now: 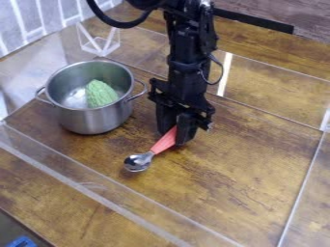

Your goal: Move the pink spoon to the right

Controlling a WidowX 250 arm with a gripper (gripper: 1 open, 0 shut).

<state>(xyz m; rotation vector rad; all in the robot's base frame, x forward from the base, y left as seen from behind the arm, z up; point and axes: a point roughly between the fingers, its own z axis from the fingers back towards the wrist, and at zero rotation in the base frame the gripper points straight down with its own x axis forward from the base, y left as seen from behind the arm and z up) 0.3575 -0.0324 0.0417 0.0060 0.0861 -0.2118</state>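
Observation:
The pink spoon [151, 154] lies on the wooden table, its round metal bowl toward the near left and its salmon-pink handle pointing up to the right. My gripper [177, 138] comes straight down on the far end of the handle with its black fingers closed around it. The handle tip is hidden between the fingers. The spoon's bowl rests on the table or just above it; which one is unclear.
A steel pot [85, 96] holding a green object [102, 93] stands left of the gripper. A clear plastic barrier [77, 174] runs along the front and left. Bare wooden tabletop [258, 164] spreads to the right of the spoon.

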